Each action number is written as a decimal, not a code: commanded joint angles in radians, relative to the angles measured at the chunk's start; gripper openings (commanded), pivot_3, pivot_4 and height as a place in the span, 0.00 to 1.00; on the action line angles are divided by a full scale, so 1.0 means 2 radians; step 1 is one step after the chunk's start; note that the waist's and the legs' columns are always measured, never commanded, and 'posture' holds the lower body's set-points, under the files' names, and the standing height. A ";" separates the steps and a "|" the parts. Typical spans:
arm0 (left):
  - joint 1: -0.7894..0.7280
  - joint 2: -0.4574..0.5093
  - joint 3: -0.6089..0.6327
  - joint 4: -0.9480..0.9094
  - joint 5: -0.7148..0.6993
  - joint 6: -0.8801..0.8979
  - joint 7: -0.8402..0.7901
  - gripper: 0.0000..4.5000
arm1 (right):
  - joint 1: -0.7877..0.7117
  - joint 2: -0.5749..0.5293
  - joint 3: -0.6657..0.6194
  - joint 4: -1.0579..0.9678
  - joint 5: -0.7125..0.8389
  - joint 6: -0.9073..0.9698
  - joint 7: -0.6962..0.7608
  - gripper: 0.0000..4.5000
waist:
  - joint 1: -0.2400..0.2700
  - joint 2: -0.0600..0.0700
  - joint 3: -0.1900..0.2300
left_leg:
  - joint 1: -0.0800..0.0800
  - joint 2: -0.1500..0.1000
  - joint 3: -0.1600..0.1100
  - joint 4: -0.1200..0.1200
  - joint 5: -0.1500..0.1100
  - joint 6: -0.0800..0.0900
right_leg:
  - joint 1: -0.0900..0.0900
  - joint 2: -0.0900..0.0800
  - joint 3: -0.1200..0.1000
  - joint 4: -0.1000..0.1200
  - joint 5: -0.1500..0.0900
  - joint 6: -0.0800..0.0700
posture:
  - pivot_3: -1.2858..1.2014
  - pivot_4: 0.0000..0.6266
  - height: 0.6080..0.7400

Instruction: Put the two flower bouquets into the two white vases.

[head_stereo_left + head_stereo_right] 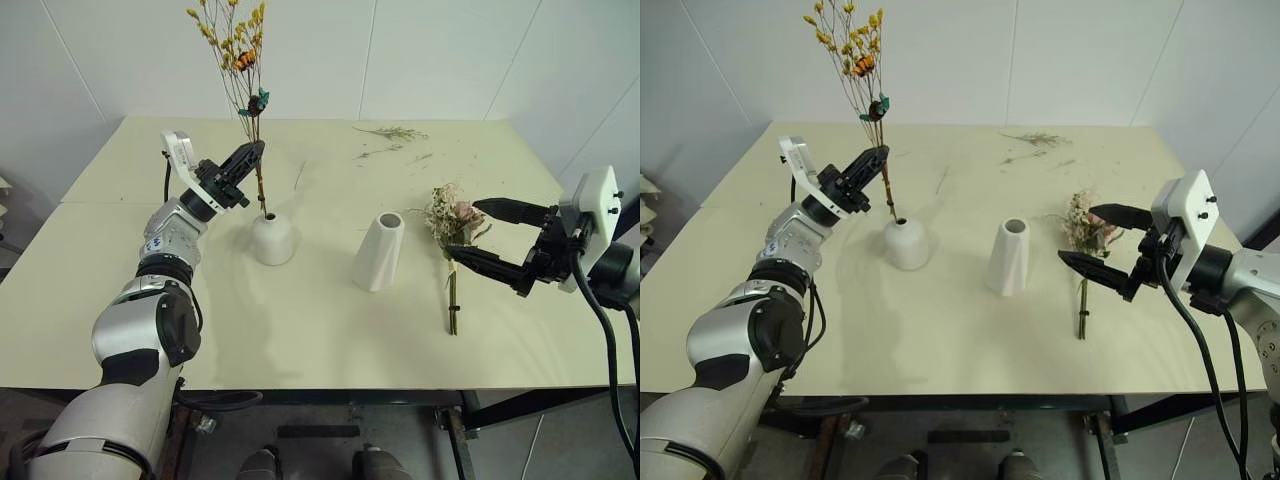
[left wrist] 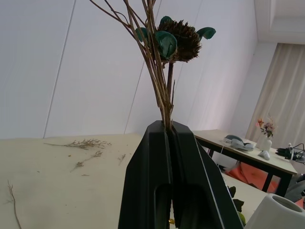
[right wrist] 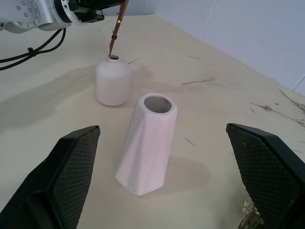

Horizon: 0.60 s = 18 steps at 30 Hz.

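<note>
The thin sprig of yellow-orange blossoms [image 1: 235,50] stands upright, and its stem's lower end reaches into the mouth of the short round white vase [image 1: 272,240]. My left gripper [image 1: 250,155] is shut on the sprig's stems a little above the vase; in the left wrist view the fingers [image 2: 143,181] clamp the stems below a dark flower head [image 2: 178,40]. The taller tapered white vase [image 1: 378,252] stands empty to the right. The fuller pale bouquet [image 1: 452,215] lies on the table to its right. My right gripper [image 1: 465,229] is open, its fingers well above the table.
Loose dried twigs [image 1: 392,133] lie scattered near the table's far edge, with one thin twig [image 1: 300,175] behind the short vase. The cream table [image 1: 300,340] has bare room in front of both vases. A white wall rises behind the table.
</note>
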 commanded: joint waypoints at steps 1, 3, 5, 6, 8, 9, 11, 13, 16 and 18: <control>-0.009 -0.001 0.004 -0.005 0.004 -0.007 0.001 0.01 | 0.002 -0.003 -0.022 -0.017 0.010 -0.002 -0.005 1.00 | 0.000 0.000 0.000 | 0.000 0.000 0.000 0.000 0.000 0.000 | 0.000 0.000 0.000 0.000 0.000 0.000 | 0.52 0.24 1.00; -0.008 -0.002 0.003 -0.004 0.005 -0.007 0.002 0.01 | 0.004 -0.002 -0.022 -0.018 0.010 -0.002 -0.006 1.00 | 0.000 0.000 0.000 | 0.000 0.000 0.000 0.000 0.000 0.000 | 0.000 0.000 0.000 0.000 0.000 0.000 | 0.52 0.24 1.00; -0.007 -0.004 0.003 -0.004 0.006 -0.008 0.004 0.01 | 0.005 -0.003 -0.023 -0.020 0.011 -0.001 -0.007 1.00 | 0.000 0.000 0.000 | 0.000 0.000 0.000 0.000 0.000 0.000 | 0.000 0.000 0.000 0.000 0.000 0.000 | 0.52 0.24 1.00; -0.007 -0.005 0.003 -0.004 0.006 -0.008 0.005 0.01 | 0.005 -0.003 -0.023 -0.020 0.011 -0.001 -0.007 1.00 | 0.000 0.000 0.000 | 0.000 0.000 0.000 0.000 0.000 0.000 | 0.000 0.000 0.000 0.000 0.000 0.000 | 0.52 0.24 1.00; -0.006 -0.008 0.003 -0.004 0.007 -0.007 0.007 0.01 | 0.006 -0.003 -0.023 -0.021 0.011 -0.001 -0.008 1.00 | 0.000 0.000 0.000 | 0.000 0.000 0.000 0.000 0.000 0.000 | 0.000 0.000 0.000 0.000 0.000 0.000 | 0.52 0.24 1.00; -0.005 -0.008 0.001 -0.003 0.008 -0.008 0.007 0.01 | 0.006 -0.003 -0.023 -0.021 0.012 -0.001 -0.009 1.00 | 0.000 0.000 0.000 | 0.000 0.000 0.000 0.000 0.000 0.000 | 0.000 0.000 0.000 0.000 0.000 0.000 | 0.52 0.24 1.00; -0.004 -0.011 0.000 -0.003 0.010 -0.009 0.008 0.01 | 0.006 -0.003 -0.022 -0.023 0.013 -0.001 -0.010 1.00 | 0.000 0.000 0.000 | 0.000 0.000 0.000 0.000 0.000 0.000 | 0.000 0.000 0.000 0.000 0.000 0.000 | 0.52 0.24 1.00; -0.005 -0.013 0.000 -0.003 0.011 -0.010 0.011 0.01 | 0.007 -0.004 -0.022 -0.023 0.014 -0.001 -0.011 1.00 | 0.000 0.000 0.000 | 0.000 0.000 0.000 0.000 0.000 0.000 | 0.000 0.000 0.000 0.000 0.000 0.000 | 0.52 0.24 1.00; -0.006 -0.013 0.000 -0.002 0.012 -0.010 0.013 0.01 | 0.008 -0.004 -0.022 -0.025 0.015 -0.001 -0.012 1.00 | 0.000 0.000 0.000 | 0.000 0.000 0.000 0.000 0.000 0.000 | 0.000 0.000 0.000 0.000 0.000 0.000 | 0.52 0.24 1.00; -0.006 -0.013 -0.001 -0.002 0.014 -0.011 0.015 0.01 | 0.008 -0.004 -0.022 -0.025 0.015 -0.001 -0.013 1.00 | 0.000 0.000 0.000 | 0.000 0.000 0.000 0.000 0.000 0.000 | 0.000 0.000 0.000 0.000 0.000 0.000 | 0.52 0.24 1.00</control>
